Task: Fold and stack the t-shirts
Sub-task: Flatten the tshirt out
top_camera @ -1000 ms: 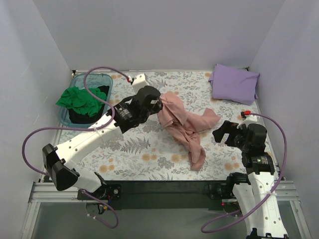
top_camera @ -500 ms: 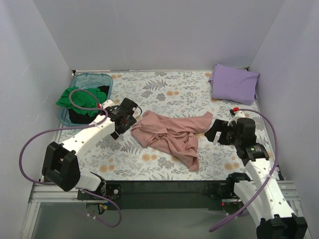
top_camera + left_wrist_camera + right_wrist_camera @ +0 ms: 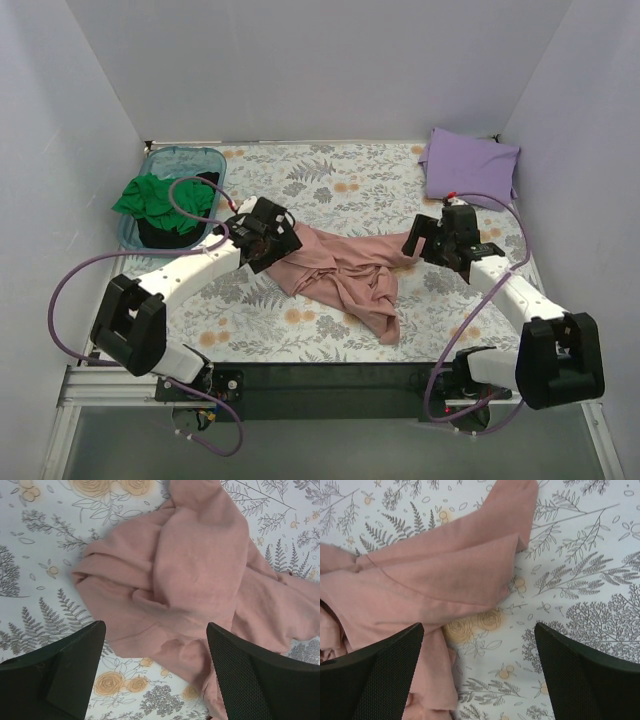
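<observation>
A crumpled salmon-pink t-shirt lies spread on the floral table cover, mid-table. My left gripper hovers open over its left bunched end, nothing between its fingers. My right gripper stands open at the shirt's right end, where a flat sleeve lies under it. A folded lavender t-shirt rests at the far right corner. A green t-shirt and a black one sit in the tub.
The translucent teal tub stands at the far left. Purple cables loop from both arms. Pale walls close in the table on the left, back and right. Bare floral cover shows in front of the pink shirt and behind it.
My left gripper opened and let the pink shirt drop; it now lies spread on the table. The left arm came down low. My right gripper moved up to the shirt's right end.
</observation>
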`<state>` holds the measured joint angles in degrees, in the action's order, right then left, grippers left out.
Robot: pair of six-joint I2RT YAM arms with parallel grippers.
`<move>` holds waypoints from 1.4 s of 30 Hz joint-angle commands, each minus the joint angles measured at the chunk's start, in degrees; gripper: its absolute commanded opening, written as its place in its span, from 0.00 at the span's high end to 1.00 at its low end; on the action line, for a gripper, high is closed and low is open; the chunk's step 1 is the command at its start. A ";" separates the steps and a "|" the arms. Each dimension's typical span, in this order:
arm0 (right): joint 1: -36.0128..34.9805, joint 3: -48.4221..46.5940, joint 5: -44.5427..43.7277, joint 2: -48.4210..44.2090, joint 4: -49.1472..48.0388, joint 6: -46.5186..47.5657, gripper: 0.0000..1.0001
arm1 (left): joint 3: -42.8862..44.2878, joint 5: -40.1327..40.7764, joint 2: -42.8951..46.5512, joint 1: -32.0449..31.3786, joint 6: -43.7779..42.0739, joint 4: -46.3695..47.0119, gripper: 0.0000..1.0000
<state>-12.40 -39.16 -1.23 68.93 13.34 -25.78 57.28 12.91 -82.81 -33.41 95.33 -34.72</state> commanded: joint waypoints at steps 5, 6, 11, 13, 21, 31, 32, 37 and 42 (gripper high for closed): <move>-0.08 -4.96 -2.90 8.14 -9.47 -2.61 0.02 | 3.98 -2.10 -6.84 -1.40 -2.52 3.08 0.27; -0.08 -5.40 -2.63 9.11 -9.74 -2.87 0.02 | 4.77 -2.18 -7.45 -1.40 -2.52 2.91 0.46; 0.01 -8.91 -1.85 17.37 -10.71 -3.31 0.14 | 6.79 -0.61 -8.34 -1.40 -2.34 1.77 1.00; -0.08 -9.88 -0.70 19.74 -11.06 -3.31 0.44 | 6.97 0.01 -7.64 -1.48 -2.52 1.41 1.00; -0.08 -10.15 3.78 11.87 -11.24 0.02 0.99 | 2.06 2.91 6.91 -1.57 -3.57 4.22 1.00; -0.16 -16.62 2.30 -20.30 2.35 3.45 0.99 | 4.85 2.65 32.50 -2.10 -3.92 0.63 1.00; -0.16 -18.74 1.16 -22.67 3.95 4.15 0.99 | 5.99 2.48 34.53 -2.10 -4.10 0.27 1.00; -0.16 -31.39 -2.19 -34.11 11.60 5.74 0.99 | 14.68 2.56 43.51 -2.19 -5.24 -1.40 1.00; -0.08 -45.79 -0.61 -36.14 16.01 7.58 0.99 | 22.25 1.86 48.52 -2.10 -5.77 -2.81 1.00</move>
<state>-12.56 -79.33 -1.37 32.25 24.36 -20.43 75.83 14.46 -35.62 -35.40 90.72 -35.57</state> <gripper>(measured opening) 0.021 0.022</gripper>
